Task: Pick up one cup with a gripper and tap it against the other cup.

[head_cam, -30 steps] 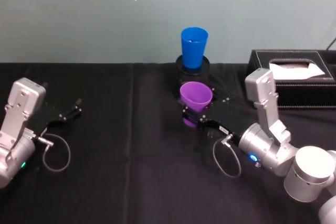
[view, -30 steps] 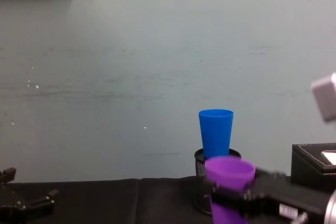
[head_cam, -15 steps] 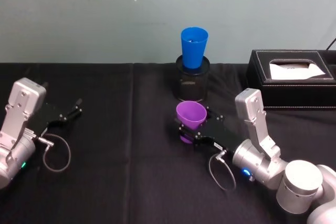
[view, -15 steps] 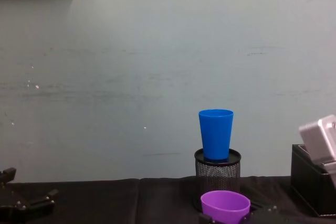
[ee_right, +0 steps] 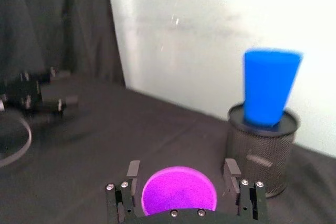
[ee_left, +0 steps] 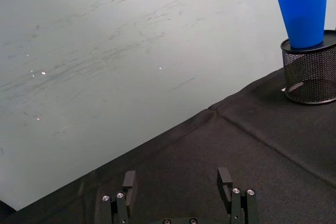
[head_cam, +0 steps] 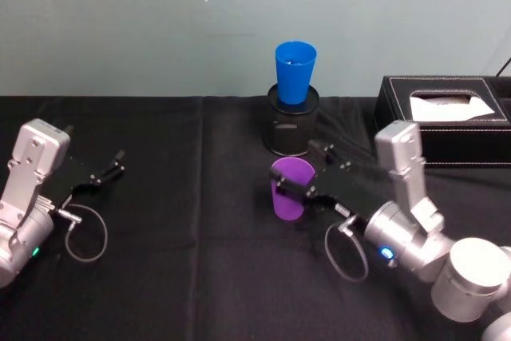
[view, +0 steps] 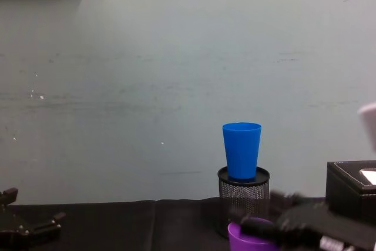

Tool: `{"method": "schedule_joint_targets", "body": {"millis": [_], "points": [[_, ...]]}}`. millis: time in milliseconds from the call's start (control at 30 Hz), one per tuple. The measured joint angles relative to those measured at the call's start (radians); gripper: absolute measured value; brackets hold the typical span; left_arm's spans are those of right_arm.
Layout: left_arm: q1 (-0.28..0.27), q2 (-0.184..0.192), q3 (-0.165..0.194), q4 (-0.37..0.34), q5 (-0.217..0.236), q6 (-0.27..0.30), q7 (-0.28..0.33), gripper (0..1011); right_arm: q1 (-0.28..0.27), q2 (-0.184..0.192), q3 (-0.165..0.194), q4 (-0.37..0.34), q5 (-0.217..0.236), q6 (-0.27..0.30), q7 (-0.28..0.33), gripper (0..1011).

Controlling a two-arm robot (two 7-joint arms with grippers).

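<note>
Open around the purple cup point(head_cam: 289, 188) just below its rim, your right gripper point(head_cam: 302, 175) has let go of something light, smooth, slip-prone; left gripper point(head_cam: 112, 167) idles, fingers spread.

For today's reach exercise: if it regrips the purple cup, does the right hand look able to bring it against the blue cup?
Probably yes: the blue cup stands exposed atop the mesh holder, just beyond the purple cup between the right hand's open fingers.

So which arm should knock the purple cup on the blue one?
The right: its pincer is open around the purple cup beside the blue cup. The left pincer sits open, far off.
</note>
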Motion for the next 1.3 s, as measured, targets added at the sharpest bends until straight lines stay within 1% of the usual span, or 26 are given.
{"method": "schedule_joint_targets", "body": {"millis": [33, 100, 133, 167, 200, 233, 267, 300, 333, 433, 500, 533, 567, 633, 667, 700, 767, 1300], "points": [[0.0, 0.0, 0.0, 0.0, 0.0, 0.0, 0.0, 1000, -0.017, 0.007, 0.021, -0.038, 0.021, 0.004, -0.001, 1002], [0.0, 0.0, 0.0, 0.0, 0.0, 0.0, 0.0, 1000, -0.036, 0.015, 0.043, -0.075, 0.039, 0.006, -0.007, 1003], [0.0, 0.0, 0.0, 0.0, 0.0, 0.0, 0.0, 1000, -0.057, 0.022, 0.069, -0.114, 0.053, 0.01, -0.027, 1002], [0.0, 0.0, 0.0, 0.0, 0.0, 0.0, 0.0, 1000, -0.068, 0.024, 0.082, -0.129, 0.058, 0.012, -0.039, 1002], [0.0, 0.0, 0.0, 0.0, 0.0, 0.0, 0.0, 1000, -0.091, 0.027, 0.11, -0.162, 0.065, 0.019, -0.075, 1003], [0.0, 0.0, 0.0, 0.0, 0.0, 0.0, 0.0, 1000, -0.101, 0.027, 0.125, -0.176, 0.065, 0.023, -0.097, 1003], [0.0, 0.0, 0.0, 0.0, 0.0, 0.0, 0.0, 1000, -0.101, 0.027, 0.125, -0.176, 0.065, 0.023, -0.097, 1003], [0.0, 0.0, 0.0, 0.0, 0.0, 0.0, 0.0, 1000, -0.121, 0.027, 0.151, -0.199, 0.058, 0.03, -0.142, 1003], [0.0, 0.0, 0.0, 0.0, 0.0, 0.0, 0.0, 1000, -0.14, 0.025, 0.176, -0.214, 0.035, 0.04, -0.197, 1003], [0.0, 0.0, 0.0, 0.0, 0.0, 0.0, 0.0, 1000, -0.159, 0.02, 0.202, -0.223, -0.006, 0.052, -0.269, 1003], [0.0, 0.0, 0.0, 0.0, 0.0, 0.0, 0.0, 1000, -0.165, 0.017, 0.213, -0.221, -0.027, 0.058, -0.301, 1003], [0.0, 0.0, 0.0, 0.0, 0.0, 0.0, 0.0, 1000, -0.168, 0.012, 0.22, -0.206, -0.052, 0.064, -0.33, 1003], [0.0, 0.0, 0.0, 0.0, 0.0, 0.0, 0.0, 1000, -0.168, 0.012, 0.22, -0.206, -0.052, 0.064, -0.33, 1003], [0.0, 0.0, 0.0, 0.0, 0.0, 0.0, 0.0, 1000, -0.165, 0.005, 0.221, -0.18, -0.077, 0.064, -0.341, 1003], [0.0, 0.0, 0.0, 0.0, 0.0, 0.0, 0.0, 1000, -0.165, 0.005, 0.221, -0.18, -0.077, 0.064, -0.341, 1003], [0.0, 0.0, 0.0, 0.0, 0.0, 0.0, 0.0, 1000, -0.161, 0.001, 0.22, -0.169, -0.091, 0.061, -0.343, 1002], [0.0, 0.0, 0.0, 0.0, 0.0, 0.0, 0.0, 1000, -0.157, -0.001, 0.218, -0.162, -0.101, 0.058, -0.346, 1003], [0.0, 0.0, 0.0, 0.0, 0.0, 0.0, 0.0, 1000, -0.159, 0.001, 0.217, -0.167, -0.09, 0.058, -0.342, 1003]]}}
